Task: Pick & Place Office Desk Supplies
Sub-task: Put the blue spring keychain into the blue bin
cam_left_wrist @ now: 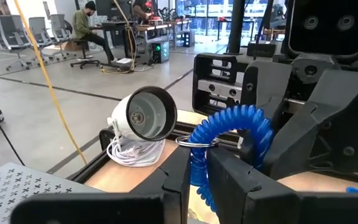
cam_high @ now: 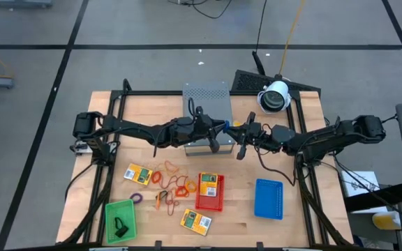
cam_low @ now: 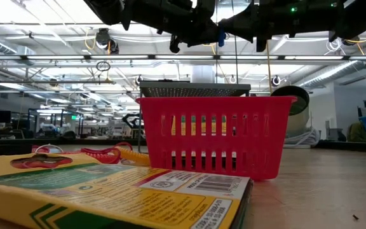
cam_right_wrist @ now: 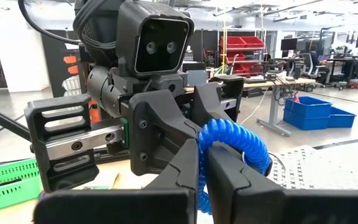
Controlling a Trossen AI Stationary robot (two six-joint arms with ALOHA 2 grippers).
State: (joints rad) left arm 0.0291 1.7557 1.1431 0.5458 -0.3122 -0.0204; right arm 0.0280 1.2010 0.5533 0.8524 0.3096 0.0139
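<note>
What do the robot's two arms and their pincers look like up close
Both arms are dark, jointed and slim, with black cables trailing along them. The left pincer and right pincer each have two black, wedge-shaped fingers riding on a slotted black rail. A boxy black wrist camera with two round lenses sits above each pincer.

Arms: I held both raised, meeting mid-table.
Left gripper: fingers nearly closed, pinching.
Right gripper: fingers closed, facing my left.
</note>
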